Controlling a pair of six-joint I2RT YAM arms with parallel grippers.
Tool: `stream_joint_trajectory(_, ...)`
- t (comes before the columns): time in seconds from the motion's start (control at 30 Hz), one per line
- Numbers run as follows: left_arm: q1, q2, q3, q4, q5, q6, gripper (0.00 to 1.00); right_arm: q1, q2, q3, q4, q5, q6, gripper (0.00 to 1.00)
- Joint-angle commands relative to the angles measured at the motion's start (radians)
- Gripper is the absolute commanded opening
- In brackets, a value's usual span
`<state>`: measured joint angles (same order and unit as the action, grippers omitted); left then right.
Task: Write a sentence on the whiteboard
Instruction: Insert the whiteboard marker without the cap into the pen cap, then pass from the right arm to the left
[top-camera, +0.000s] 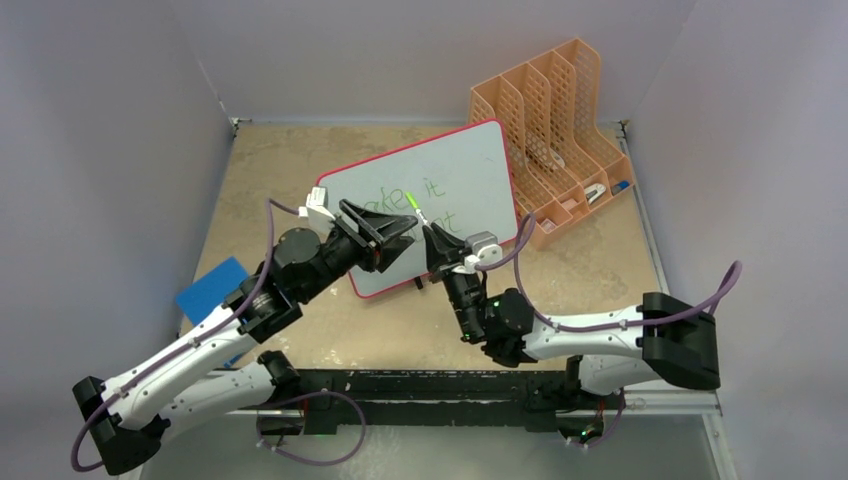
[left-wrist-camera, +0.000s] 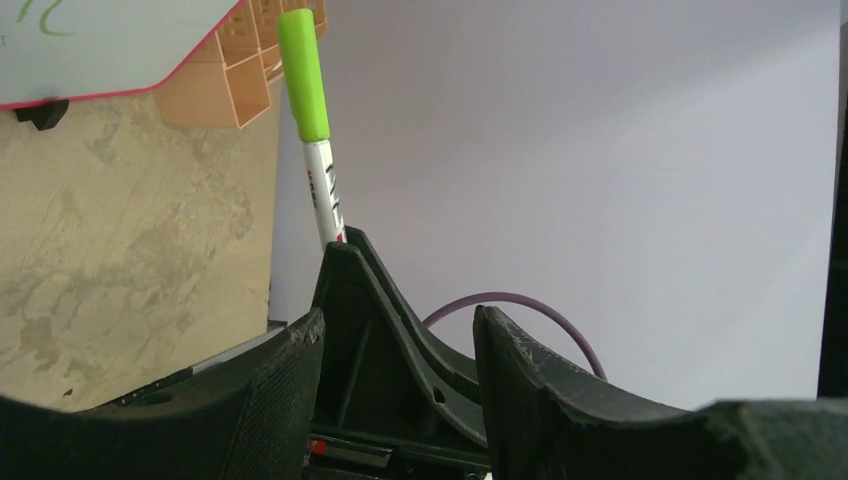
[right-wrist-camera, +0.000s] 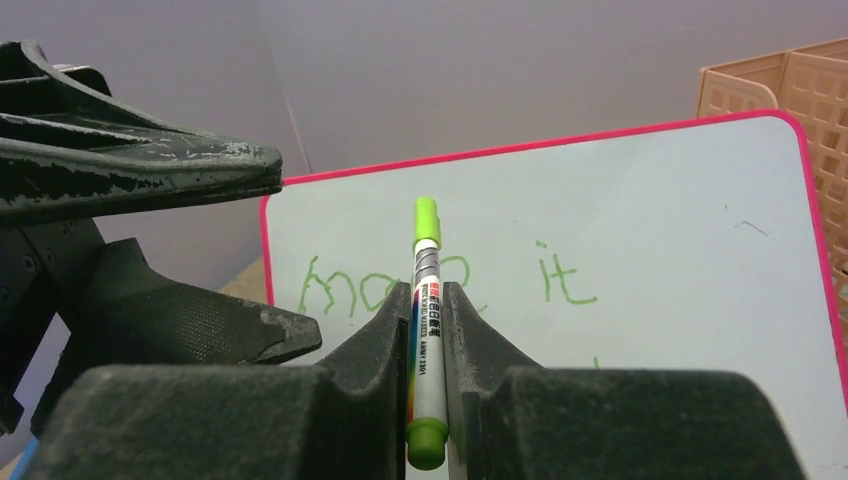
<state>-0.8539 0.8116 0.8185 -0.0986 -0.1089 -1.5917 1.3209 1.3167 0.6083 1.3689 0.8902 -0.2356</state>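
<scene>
The whiteboard (top-camera: 470, 165), white with a pink rim, lies in the middle of the table. The green sentence (top-camera: 432, 186) on it is partly covered by the arms; in the right wrist view "make it" (right-wrist-camera: 560, 275) reads on the whiteboard (right-wrist-camera: 680, 190). My right gripper (top-camera: 428, 234) (right-wrist-camera: 428, 292) is shut on a green-capped marker (right-wrist-camera: 427, 300), held roughly level above the board. My left gripper (top-camera: 408, 237) (left-wrist-camera: 400, 312) stands open just left of the marker (left-wrist-camera: 325, 190), both fingers still left of the right gripper's fingers. The left fingers touch nothing.
An orange slotted organizer (top-camera: 560, 120) with small items stands at the back right, touching the board's right edge. A blue pad (top-camera: 212, 288) lies at the left beside the left arm. Walls close in the table on three sides.
</scene>
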Motion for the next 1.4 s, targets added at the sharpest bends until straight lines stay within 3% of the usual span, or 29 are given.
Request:
stream_joint_trajectory(0.0,0.0,0.01,0.013,-0.005,-0.014,0.012,0.56,-0.001,-0.04,-0.012,0.08,0.013,0.009,0.0)
stream_joint_trajectory(0.2,-0.002,0.069,0.024,-0.003,0.002,-0.012,0.56,-0.002,-0.074,-0.039,0.099,-0.022,0.014,0.0)
stream_joint_trajectory(0.63,0.0,0.16,0.047,0.142,0.001,-0.007,0.42,-0.001,-0.093,-0.057,0.099,-0.062,0.025,0.0)
stream_joint_trajectory(0.97,0.001,0.178,0.039,0.158,-0.032,-0.026,0.39,0.0,-0.107,-0.072,0.1,-0.091,0.054,0.0)
stream_joint_trajectory(1.13,0.001,0.185,0.035,0.176,-0.028,-0.029,0.24,0.0,-0.106,-0.073,0.101,-0.093,0.058,0.0)
stream_joint_trajectory(1.27,0.0,0.182,0.033,0.178,-0.029,-0.026,0.02,0.0,-0.106,-0.074,0.092,-0.098,0.062,0.0)
stream_joint_trajectory(1.37,0.001,0.18,0.035,0.166,-0.028,-0.014,0.0,0.0,-0.107,-0.07,0.062,-0.096,0.076,0.0)
